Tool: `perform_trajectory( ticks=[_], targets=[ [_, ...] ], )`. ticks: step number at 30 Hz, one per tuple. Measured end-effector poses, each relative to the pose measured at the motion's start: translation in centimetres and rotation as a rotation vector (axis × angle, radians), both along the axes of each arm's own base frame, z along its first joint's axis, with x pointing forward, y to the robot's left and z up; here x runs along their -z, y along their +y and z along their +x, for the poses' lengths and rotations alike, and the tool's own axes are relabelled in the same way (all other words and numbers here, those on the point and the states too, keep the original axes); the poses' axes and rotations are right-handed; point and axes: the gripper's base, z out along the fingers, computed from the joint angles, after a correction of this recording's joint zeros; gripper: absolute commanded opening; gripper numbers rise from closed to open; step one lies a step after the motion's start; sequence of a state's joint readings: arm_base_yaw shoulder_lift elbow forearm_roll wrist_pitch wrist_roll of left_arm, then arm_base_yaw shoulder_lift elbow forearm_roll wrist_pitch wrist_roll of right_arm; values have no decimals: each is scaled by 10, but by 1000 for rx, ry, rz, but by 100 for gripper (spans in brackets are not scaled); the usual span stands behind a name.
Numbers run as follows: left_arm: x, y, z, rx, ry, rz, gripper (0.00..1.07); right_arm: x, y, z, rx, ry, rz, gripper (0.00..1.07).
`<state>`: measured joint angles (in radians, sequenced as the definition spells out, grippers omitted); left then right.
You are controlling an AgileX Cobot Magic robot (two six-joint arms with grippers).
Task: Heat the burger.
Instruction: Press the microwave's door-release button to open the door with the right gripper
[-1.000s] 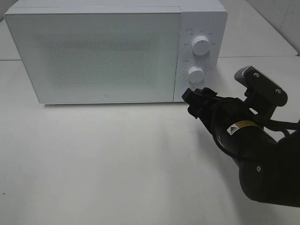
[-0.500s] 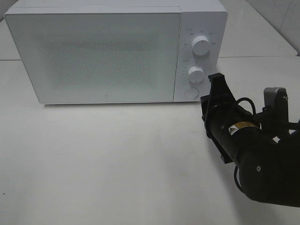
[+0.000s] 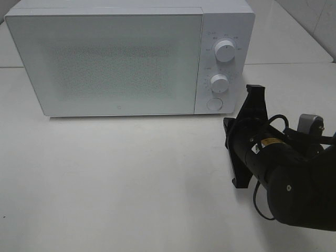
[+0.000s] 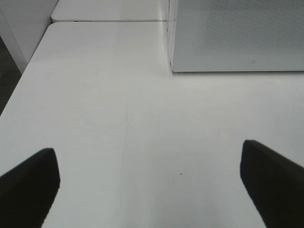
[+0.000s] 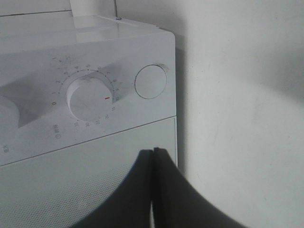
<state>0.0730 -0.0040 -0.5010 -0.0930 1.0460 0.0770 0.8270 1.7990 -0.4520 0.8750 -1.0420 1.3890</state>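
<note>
The burger cannot be seen in any view; I cannot tell where it is. The one thing that could hide it is a white microwave (image 3: 121,63) at the back of the pale tabletop (image 3: 131,173), with its wide frosted door (image 3: 110,60) shut flat and nothing visible through the panel. To the right of the door is the control strip: an upper dial (image 3: 226,51), a lower dial (image 3: 219,82) beneath it, and a round white button (image 3: 213,104) at the bottom. The black right arm (image 3: 294,184) sits low on the right of the tabletop, just in front of the microwave's right corner and apart from it, with its front end turned toward the control strip. From its wrist camera, the right gripper (image 5: 153,154) shows its two dark fingers (image 5: 128,199) pressed together with nothing between them, pointing at the microwave's front below the lower dial and the button. The left gripper (image 4: 149,164) hangs over bare tabletop in front of the microwave's left corner, its fingers spread wide apart and empty.
</note>
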Motion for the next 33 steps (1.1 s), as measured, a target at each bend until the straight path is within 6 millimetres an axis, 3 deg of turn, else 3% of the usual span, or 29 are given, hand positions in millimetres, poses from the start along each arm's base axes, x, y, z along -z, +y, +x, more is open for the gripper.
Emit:
perform_trajectory(
  ticks=[8,33],
  targets=[
    [0,0,0,0,0,0,98,2,0,3,7,3,-2,0],
    [0,0,0,0,0,0,98,25,6,73,2,31,-17,0]
  ],
)
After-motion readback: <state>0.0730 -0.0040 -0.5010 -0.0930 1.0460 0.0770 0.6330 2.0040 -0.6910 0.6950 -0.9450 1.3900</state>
